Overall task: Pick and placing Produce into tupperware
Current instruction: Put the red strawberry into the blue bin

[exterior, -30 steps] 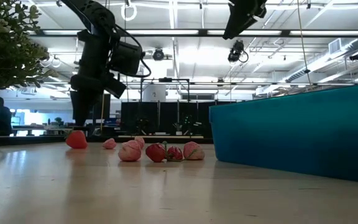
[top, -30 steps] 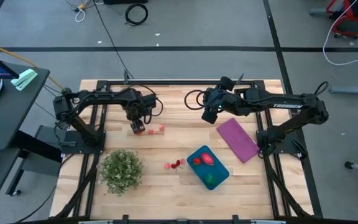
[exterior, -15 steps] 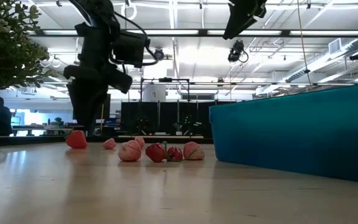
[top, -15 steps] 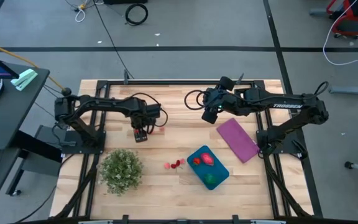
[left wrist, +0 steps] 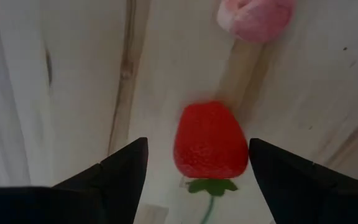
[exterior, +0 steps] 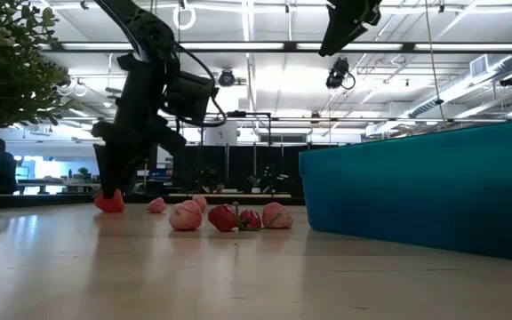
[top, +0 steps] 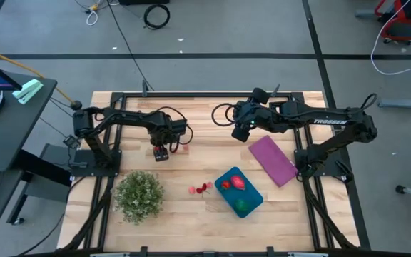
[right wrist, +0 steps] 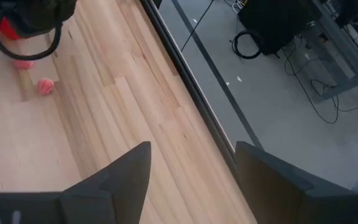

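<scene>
My left gripper (left wrist: pixel 197 169) is open and low over the table. Its fingers stand on either side of a red toy strawberry (left wrist: pixel 210 140) lying on the wood, also seen in the low view as the strawberry (exterior: pixel 108 203) under the gripper (exterior: pixel 112 185). Whether a finger touches it I cannot tell. A pinkish piece (left wrist: pixel 255 17) lies just beyond. More red and pink produce (top: pixel 200 188) sits beside the teal tupperware (top: pixel 238 191), which holds red pieces (top: pixel 237 182) and a green one (top: pixel 242 205). My right gripper (right wrist: pixel 191 168) waits open above the table's far right part (top: pixel 241 132).
A bushy green plant (top: pixel 140 195) stands near the left near corner. A flat purple rectangle (top: pixel 272 160) lies right of the tupperware. Two small pink pieces (right wrist: pixel 45 85) rest near the left gripper. The table's far edge and metal frame (right wrist: pixel 191 93) run below my right gripper.
My left gripper has shifted slightly toward the table's near edge and come down, so its open fingers now reach the wood around the red strawberry. The strawberry has stayed where it was.
</scene>
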Controlling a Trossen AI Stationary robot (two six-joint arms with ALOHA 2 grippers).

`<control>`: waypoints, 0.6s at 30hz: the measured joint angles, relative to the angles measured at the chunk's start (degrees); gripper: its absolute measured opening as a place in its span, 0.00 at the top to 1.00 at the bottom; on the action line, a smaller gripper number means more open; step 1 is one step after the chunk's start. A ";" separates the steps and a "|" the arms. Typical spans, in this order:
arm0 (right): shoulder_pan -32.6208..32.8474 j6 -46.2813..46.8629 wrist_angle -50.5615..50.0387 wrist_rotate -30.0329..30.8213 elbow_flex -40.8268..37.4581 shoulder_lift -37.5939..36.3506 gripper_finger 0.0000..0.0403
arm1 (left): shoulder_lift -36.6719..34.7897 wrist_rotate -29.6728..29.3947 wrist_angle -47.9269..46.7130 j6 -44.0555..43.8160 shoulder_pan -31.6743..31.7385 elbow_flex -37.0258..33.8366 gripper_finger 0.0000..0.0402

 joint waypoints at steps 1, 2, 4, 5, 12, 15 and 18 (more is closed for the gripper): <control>0.00 -0.01 0.00 0.00 0.00 0.00 0.40 | -0.01 -0.07 -0.01 0.44 0.23 0.00 0.29; 0.00 -0.01 0.00 0.00 0.00 0.00 0.40 | -0.02 -0.18 -0.01 0.73 0.43 0.00 0.29; 0.00 -0.03 0.00 0.00 0.00 0.00 0.40 | -0.02 -0.17 -0.01 0.93 1.08 0.00 0.29; 0.00 -0.03 0.00 0.00 0.00 0.00 0.40 | -0.02 -0.12 -0.01 0.76 1.44 0.00 0.29; 0.00 -0.09 0.00 0.00 0.00 0.00 0.40 | -0.04 0.83 2.73 0.63 2.93 -3.36 0.29; 0.00 -0.22 0.00 0.01 0.00 0.00 0.40 | -0.20 0.75 4.42 0.54 2.92 -5.87 0.29; 0.00 -0.61 0.00 0.02 0.00 0.00 0.40 | -0.33 0.80 4.78 0.55 2.94 -6.81 0.29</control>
